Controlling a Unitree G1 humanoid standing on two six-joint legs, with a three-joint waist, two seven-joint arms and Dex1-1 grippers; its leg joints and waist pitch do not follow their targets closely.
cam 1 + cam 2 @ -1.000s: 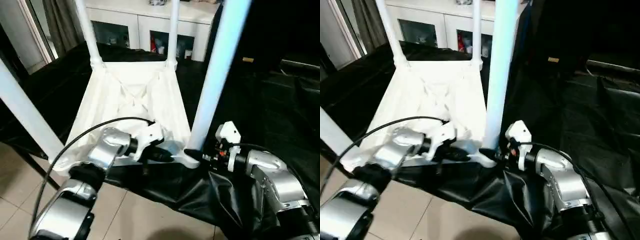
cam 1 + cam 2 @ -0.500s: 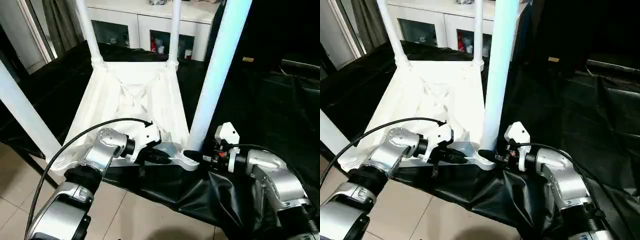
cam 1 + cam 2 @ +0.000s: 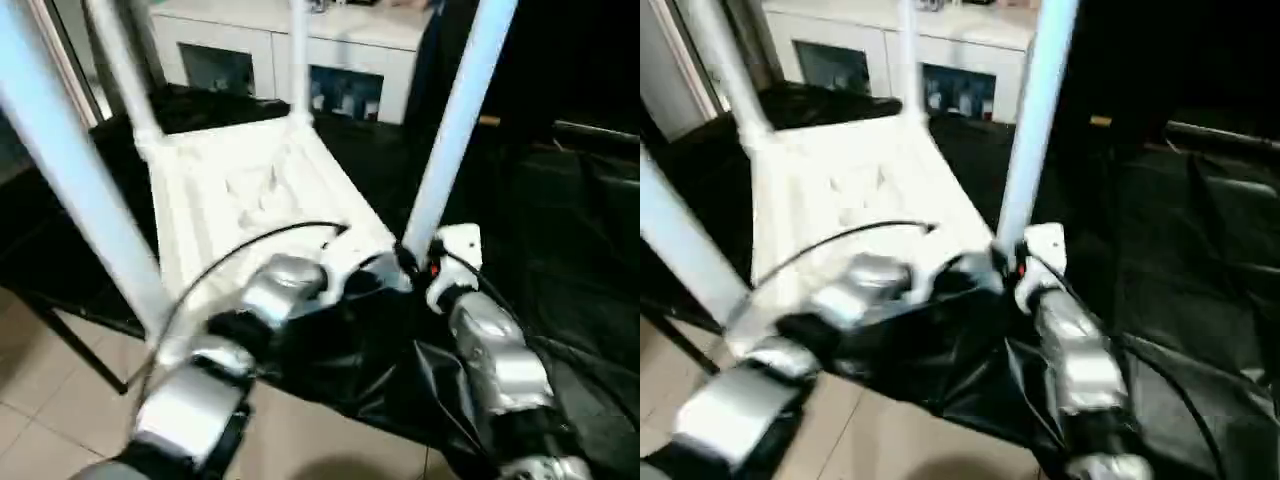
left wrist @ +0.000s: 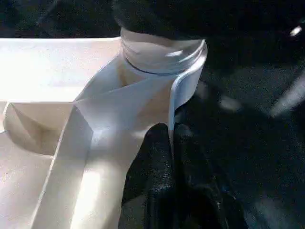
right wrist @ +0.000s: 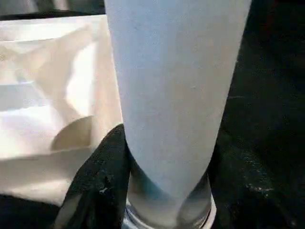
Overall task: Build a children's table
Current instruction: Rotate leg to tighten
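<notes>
No writing or brand mark can be read anywhere; a small tan tag (image 3: 489, 121) on the black drape at the right is too small to make out.

The small all-white plastic children's table (image 3: 250, 190) lies upside down on the black-draped surface (image 3: 560, 230), its ribbed underside facing up and its four long tapered tube legs rising from the round corner sockets. Two far legs (image 3: 298, 55) stand toward the white cabinet with glass doors (image 3: 350, 70); the near left leg (image 3: 85, 170) and the near right leg (image 3: 455, 120) slant up out of the pictures. The drape is glossy and creased, hanging in folds over the surface's near edge above a pale tiled floor (image 3: 40, 400). A black cable (image 3: 250, 245) arcs over the silver left forearm (image 3: 280, 290).

The left tool (image 4: 170, 143) has its two black fingers pinched together on the thin upright rim of the tabletop, just beside the near right corner socket (image 4: 162, 52), where the smooth tube end sits in its collar. The right tool (image 5: 167, 157) is clasped round the base of that same near right leg, one black finger (image 5: 102, 176) pressed on one side of the pale matte tube and the other on the opposite side. A white block (image 3: 458, 243) on the right wrist sits next to the leg's foot.
</notes>
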